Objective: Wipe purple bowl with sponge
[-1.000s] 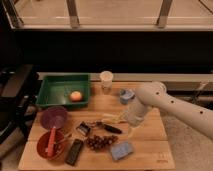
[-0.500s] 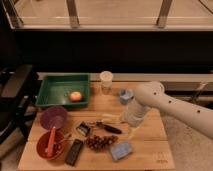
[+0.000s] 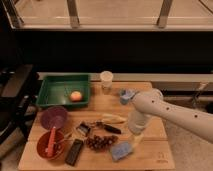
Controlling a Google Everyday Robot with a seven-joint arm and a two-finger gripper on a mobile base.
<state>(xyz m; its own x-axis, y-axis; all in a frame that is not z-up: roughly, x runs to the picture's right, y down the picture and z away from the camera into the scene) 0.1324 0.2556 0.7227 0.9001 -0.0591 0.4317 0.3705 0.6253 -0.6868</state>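
Sponge pickup looks to be the step in hand. The sponge [image 3: 121,149], a small flat light blue-grey block with soft-looking faces, lies near the front edge of the wooden desk [image 3: 156,156], right of centre. The end effector [image 3: 135,141] hangs from the white, smooth-shelled arm [image 3: 165,111] just beside the sponge, on its right and a little farther back. Whether it is released or clenched cannot be told, and it carries nothing that can be made out.

To do this well, I would bring the end effector squarely over the block and take it across its short sides. A flat, yielding thing probably needs a low, level grip, or it may tip or slide on the smooth wood.

The cluster of dark grapes [image 3: 100,142] lies just left of the sponge, so the descent should avoid nudging it.

The purple bowl [image 3: 53,117], round, shallow and dull mauve, sits well apart at the left of the desk. It is in front of the green tray [image 3: 52,86] and just behind the red bowl [image 3: 42,150] that holds utensils. Wiping would mean a long carry leftward over the scattered tools, then light circular strokes inside the curved wall.
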